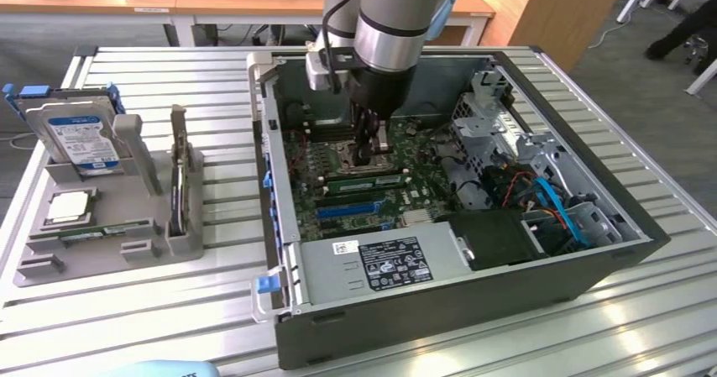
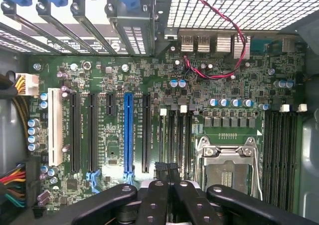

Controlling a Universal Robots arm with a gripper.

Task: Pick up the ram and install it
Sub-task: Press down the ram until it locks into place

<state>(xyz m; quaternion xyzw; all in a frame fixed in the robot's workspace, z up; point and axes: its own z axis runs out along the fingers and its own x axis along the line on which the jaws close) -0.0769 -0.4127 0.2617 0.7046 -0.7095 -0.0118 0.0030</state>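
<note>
Claw [image 1: 370, 146]: pressed together, low inside the computer case [image 1: 583, 268], tip just beside the socket [image 2: 227, 168].
Claw from the wrist [image 2: 168, 179]: two black fingers [image 2: 152, 200] tight side by side, over the black slots [image 2: 174, 135] next to the socket.
Ram [image 1: 361, 174]: looks like the long green stick lying along the slots, just beside the socket and right under the claw tip; hard to tell if pushed all the way in.
Pinching: nothing sits between the fingers.
Second green stick [image 1: 96, 233]: flat in the grey tray [image 1: 34, 268] on the desk [image 1: 168, 310], well apart from the socket, outside the case.
Task so far: seems near the end, ram at the slot, claw on top of it or very close.
Danger one: pushing down with the stick crooked, so one end goes in and the other stays up; could bend or crack the stick.
Danger two: sliding sideways toward the socket; could scratch the tiny pins there.
Danger three: pressing too hard on the green board [image 2: 114, 150]; could flex and hurt it.
Danger four: red wire [image 2: 219, 75] beyond the socket; could snag on a wide swing.
</note>
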